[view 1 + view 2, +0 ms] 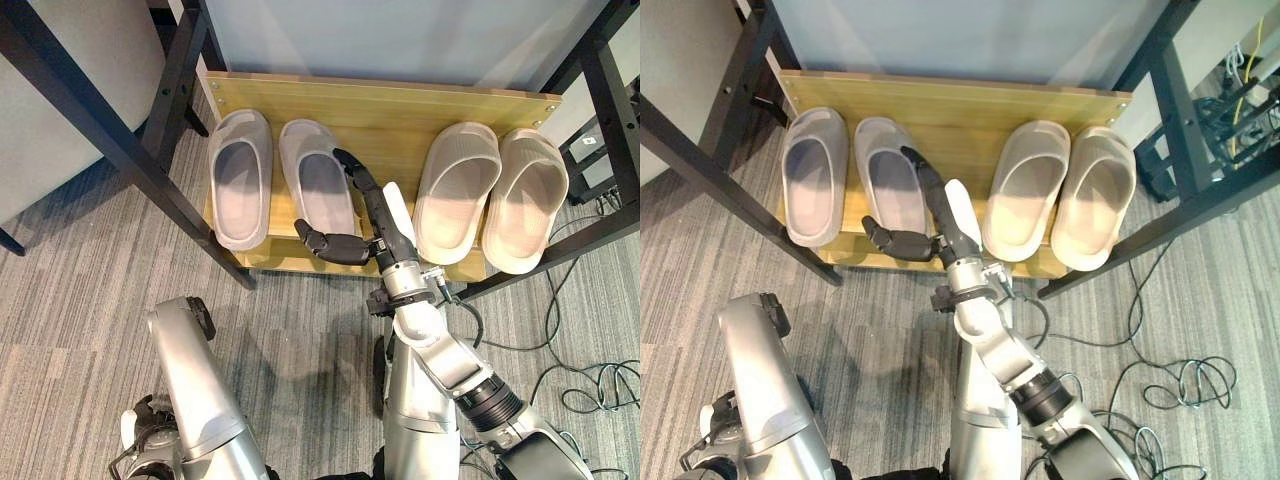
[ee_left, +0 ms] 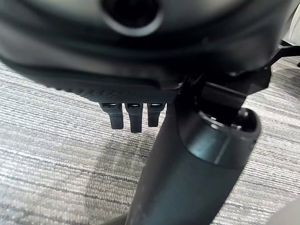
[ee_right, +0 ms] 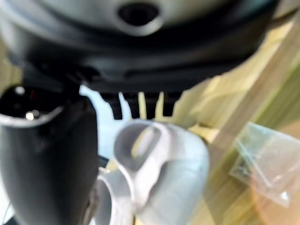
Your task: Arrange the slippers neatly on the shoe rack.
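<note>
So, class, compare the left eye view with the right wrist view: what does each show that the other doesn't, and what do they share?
Left eye view only: the beige pair at the shelf's right end, the black frame and the carpet.
Right wrist view only: a small clear bag lying on the wood.
Both: the grey slippers, the wooden shelf and the right hand, its fingers straight beside the grey pair.

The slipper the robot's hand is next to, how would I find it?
Look at the wooden shelf with two pairs. In the grey pair on the left, it is the inner slipper, with the right hand along its edge. The other pair is beige.
</note>
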`<state>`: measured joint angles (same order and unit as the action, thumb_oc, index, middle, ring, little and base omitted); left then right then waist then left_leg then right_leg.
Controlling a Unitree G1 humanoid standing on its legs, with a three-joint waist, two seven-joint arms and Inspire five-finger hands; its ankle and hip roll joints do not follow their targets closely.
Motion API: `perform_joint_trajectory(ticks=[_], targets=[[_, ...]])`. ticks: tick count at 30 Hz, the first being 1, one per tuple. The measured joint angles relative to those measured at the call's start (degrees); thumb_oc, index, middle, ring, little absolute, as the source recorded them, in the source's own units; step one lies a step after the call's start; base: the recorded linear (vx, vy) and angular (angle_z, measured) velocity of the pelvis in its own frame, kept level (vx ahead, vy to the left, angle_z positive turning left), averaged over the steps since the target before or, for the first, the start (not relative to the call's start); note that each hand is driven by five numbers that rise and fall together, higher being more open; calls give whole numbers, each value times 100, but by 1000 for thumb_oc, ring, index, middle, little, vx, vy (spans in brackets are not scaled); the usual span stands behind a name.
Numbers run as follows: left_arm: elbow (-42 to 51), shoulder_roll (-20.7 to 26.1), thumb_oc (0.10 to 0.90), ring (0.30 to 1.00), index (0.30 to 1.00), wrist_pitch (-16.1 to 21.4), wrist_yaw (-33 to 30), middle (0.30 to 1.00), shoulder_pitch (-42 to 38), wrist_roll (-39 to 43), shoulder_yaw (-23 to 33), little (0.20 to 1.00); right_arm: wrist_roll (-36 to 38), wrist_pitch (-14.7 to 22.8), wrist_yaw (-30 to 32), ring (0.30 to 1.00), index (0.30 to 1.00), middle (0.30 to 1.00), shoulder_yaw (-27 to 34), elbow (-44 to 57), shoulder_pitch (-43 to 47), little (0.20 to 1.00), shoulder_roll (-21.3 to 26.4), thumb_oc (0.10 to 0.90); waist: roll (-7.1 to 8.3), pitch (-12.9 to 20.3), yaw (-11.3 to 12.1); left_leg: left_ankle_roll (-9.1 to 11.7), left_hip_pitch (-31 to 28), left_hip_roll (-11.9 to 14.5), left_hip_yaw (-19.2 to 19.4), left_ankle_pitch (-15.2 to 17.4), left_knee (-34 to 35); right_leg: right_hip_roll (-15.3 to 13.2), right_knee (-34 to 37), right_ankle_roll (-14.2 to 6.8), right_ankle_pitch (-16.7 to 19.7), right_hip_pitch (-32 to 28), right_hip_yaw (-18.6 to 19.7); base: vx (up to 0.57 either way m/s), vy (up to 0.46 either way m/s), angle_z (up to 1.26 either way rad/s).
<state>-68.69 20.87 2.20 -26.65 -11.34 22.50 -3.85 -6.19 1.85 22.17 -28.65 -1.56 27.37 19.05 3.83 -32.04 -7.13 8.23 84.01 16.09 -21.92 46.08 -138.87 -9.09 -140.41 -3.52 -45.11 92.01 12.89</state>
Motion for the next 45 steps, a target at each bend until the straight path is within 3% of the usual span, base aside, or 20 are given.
perform_joint_trajectory(ticks=[13, 19, 24, 27, 30, 33, 38, 41, 44, 45], targets=[[-10, 2, 800, 900, 900, -9, 0, 900, 9, 3, -17, 900, 699, 161, -90, 900, 900, 900, -271, -43, 53, 900, -167, 800, -1, 0, -15, 0, -2, 4, -4, 0, 2, 8, 2, -1, 1, 21, -6, 0, 0, 0], [-15, 11, 800, 900, 900, -9, -2, 900, 7, 8, -15, 900, 577, 155, -43, 900, 900, 900, -219, -42, 51, 900, -128, 800, -2, 0, -11, 0, -5, 6, -4, 0, -1, 7, 1, -2, 1, 19, -4, 0, 0, 0], [-8, 3, 800, 900, 900, -6, -3, 900, -1, 5, 6, 900, 140, 77, 82, 900, 900, 900, -174, -35, 37, 900, -58, 800, -3, -1, 8, 1, -11, -1, -4, 0, -5, 2, 1, -2, 1, -11, -3, 1, 7, 1], [53, -7, 800, 900, 900, 25, -10, 900, 36, -3, 72, 900, -838, 19, 288, 900, 900, 900, 64, 270, -61, 900, 321, 800, -3, -2, 72, 0, 13, -4, 15, 0, -6, -11, 5, -2, 1, 15, 21, 3, 27, 1], [196, -31, 800, 900, 900, 83, -73, 900, 122, -36, 186, 900, -1968, 52, 882, 900, 900, 900, 461, 765, -199, 900, 733, 800, 3, -1, 68, -1, 63, 2, 14, 0, -7, -14, 20, -2, 1, 57, 14, -4, 30, -1], [271, -90, 800, 900, 900, 130, -292, 900, 131, -251, 181, 900, -2499, 39, 1204, 900, 900, 900, 723, 1009, -340, 900, 805, 800, 12, -3, 50, -23, 64, 12, 19, 10, 45, -23, 72, -2, 2, 77, -26, -6, 24, -3], [309, -160, 800, 900, 900, 183, -562, 900, 122, -357, 186, 900, -2852, 142, 1376, 900, 900, 900, 717, 1425, -721, 900, 903, 800, 55, 1, 138, -22, 38, 47, -19, 9, 200, -81, 198, 35, 19, 37, -190, -22, 18, -5], [409, -170, 800, 900, 900, 214, -543, 900, 123, -465, 182, 900, -2820, 235, 1319, 900, 900, 900, 746, 1510, -1191, 900, 919, 800, 110, 5, 245, -50, -18, 118, -7, 16, 478, -110, 514, 163, 108, -78, -415, -44, 41, -12], [471, -195, 800, 900, 900, 223, -488, 900, 73, -469, 159, 900, -2592, 324, 1165, 900, 900, 900, 780, 1595, -1811, 900, 934, 800, 168, 13, 308, 3, -231, 211, 174, -20, 918, -119, 1009, 213, 328, -347, -565, -50, 56, -8], [717, -177, 800, 900, 900, 230, -505, 900, 178, -488, 164, 900, -2523, 373, 1162, 900, 900, 900, 798, 1602, -1999, 900, 967, 800, 172, 20, 336, 139, -311, 261, 278, -84, 1191, -126, 1302, 187, 418, -445, -629, 19, 29, -12]])
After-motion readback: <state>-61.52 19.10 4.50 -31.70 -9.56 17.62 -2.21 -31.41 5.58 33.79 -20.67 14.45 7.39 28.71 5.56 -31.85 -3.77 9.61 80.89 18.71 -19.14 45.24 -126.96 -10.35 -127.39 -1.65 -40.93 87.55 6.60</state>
